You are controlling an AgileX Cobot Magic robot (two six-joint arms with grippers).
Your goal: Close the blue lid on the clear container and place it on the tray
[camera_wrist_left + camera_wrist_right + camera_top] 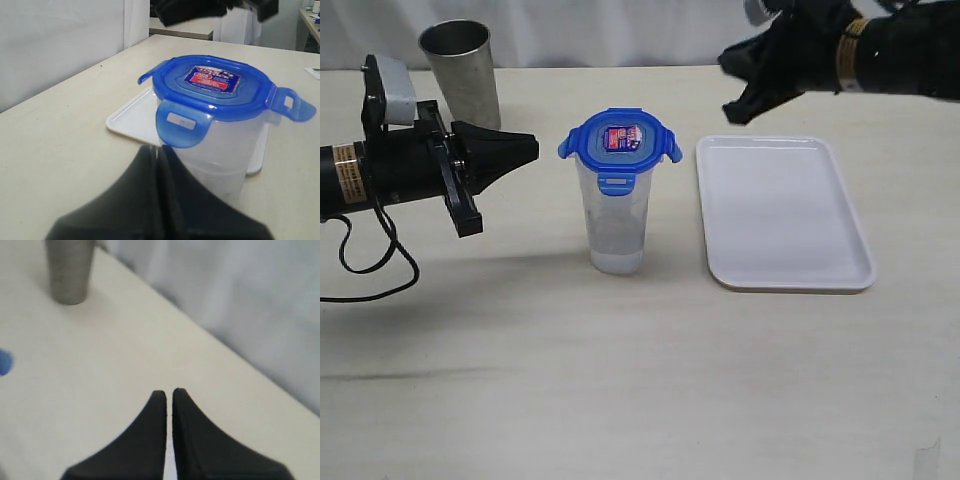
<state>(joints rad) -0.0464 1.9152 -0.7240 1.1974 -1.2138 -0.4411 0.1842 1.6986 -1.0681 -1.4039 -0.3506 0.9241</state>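
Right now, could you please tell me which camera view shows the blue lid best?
The left wrist view: the blue lid sits close and large on the clear container, with its sticker and flaps sharp. The exterior view shows it whole but small; the right wrist view catches only a blue sliver at its edge.

Blue snap-flap plastic lid (212, 85) sits on the clear plastic container (227, 160).
The closed black left gripper (158, 152) points at it; a flat white plastic tray (131, 117) lies just behind.

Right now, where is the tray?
In the exterior view the tray lies on the table right of centre, beside the container but apart from it.
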